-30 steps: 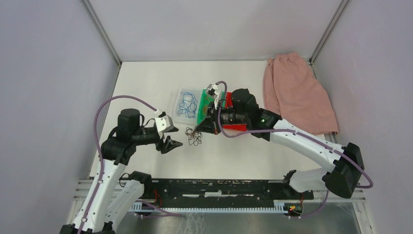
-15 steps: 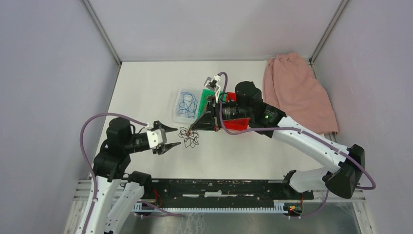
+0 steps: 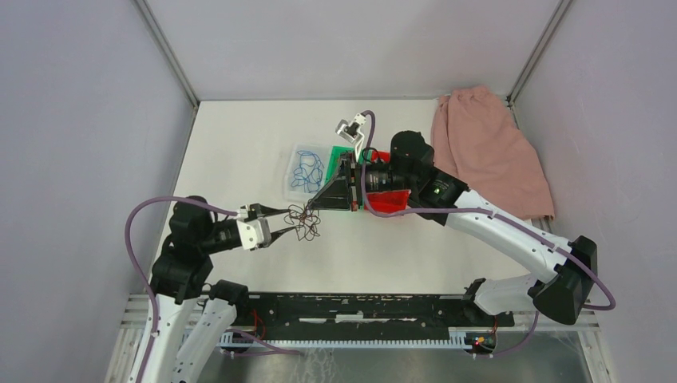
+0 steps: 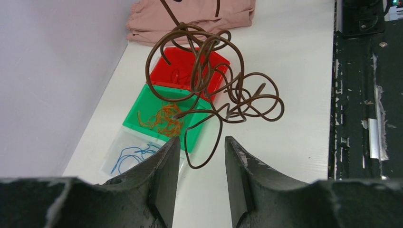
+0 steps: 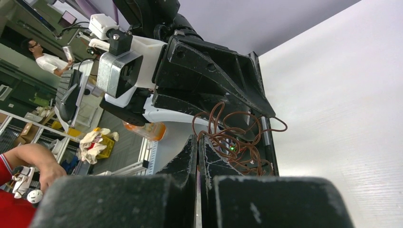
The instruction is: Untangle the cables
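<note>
Black left jaws: parted and gripping nothing. The lowest free loop of wire hangs in the gap and, as far as the left wrist view shows, touches neither side.
Brown tangle (image 3: 304, 221): one dark brown cable knotted into loose round loops. It is lifted off the table (image 3: 239, 144) just beyond the left jaws and hangs from a strand that runs up out of the left wrist view.
Handling: it looks light and springy. The loops keep their curve in the air, so the wire is probably fairly stiff for its thinness, and smooth. It would likely slide through a loose pinch and spring back once let go. Nothing about it looks fragile.
Where to take hold: a single outer strand, best the low free loop nearest the left jaws, rather than the dense knot. A pull away from the right side should then open the loops instead of tightening them.
Right jaws: clenched, with the tips at the upper side of the brown tangle. They appear to pinch one strand and carry the whole bundle.
Clear bin (image 3: 292, 191): just beyond the tangle, holding the blue cable (image 3: 307, 169).
Green bin (image 4: 157, 95): beside the clear bin, holding the orange cable (image 4: 159, 121).
Red bin (image 4: 166, 66): next along; its contents cannot be told.
Pink cloth (image 3: 487, 152): folded at the far right of the table, well apart from the cables.
</note>
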You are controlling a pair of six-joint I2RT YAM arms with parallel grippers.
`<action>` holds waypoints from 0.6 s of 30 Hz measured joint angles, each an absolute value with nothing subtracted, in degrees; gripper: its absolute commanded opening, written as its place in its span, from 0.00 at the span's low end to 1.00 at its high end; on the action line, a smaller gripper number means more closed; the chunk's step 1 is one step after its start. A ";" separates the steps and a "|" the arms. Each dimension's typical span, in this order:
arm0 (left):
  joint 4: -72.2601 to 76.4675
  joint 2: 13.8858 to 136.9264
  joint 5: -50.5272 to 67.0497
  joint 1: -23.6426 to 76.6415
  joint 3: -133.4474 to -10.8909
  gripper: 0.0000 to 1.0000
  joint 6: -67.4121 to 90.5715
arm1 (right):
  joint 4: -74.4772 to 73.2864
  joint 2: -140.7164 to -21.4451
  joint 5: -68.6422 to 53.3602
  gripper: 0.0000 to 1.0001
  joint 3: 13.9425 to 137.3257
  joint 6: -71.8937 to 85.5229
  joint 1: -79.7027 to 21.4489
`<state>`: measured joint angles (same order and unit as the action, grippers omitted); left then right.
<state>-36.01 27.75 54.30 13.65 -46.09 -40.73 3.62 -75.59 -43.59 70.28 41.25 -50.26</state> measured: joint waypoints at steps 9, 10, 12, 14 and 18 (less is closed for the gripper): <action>-27.59 27.70 54.06 13.63 -44.34 0.35 -34.74 | 7.40 -75.64 -43.22 0.00 70.26 44.34 -50.26; -27.18 27.70 54.08 13.65 -44.29 0.30 -34.20 | 7.81 -75.64 -43.07 0.00 70.22 44.66 -50.26; -26.57 27.68 54.00 13.65 -44.29 0.21 -33.08 | 8.51 -75.66 -42.89 0.00 70.04 45.01 -50.26; -26.28 27.66 53.56 13.65 -44.29 0.15 -32.34 | 8.97 -75.64 -42.74 0.00 69.76 45.19 -50.26; -26.20 27.38 50.92 13.65 -44.36 0.11 -31.86 | 8.32 -75.57 -42.02 0.00 69.30 44.49 -50.26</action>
<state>-26.20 27.38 50.92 13.65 -44.36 -31.86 8.32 -75.57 -42.02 69.30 44.49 -50.26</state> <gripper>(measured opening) 0.136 0.010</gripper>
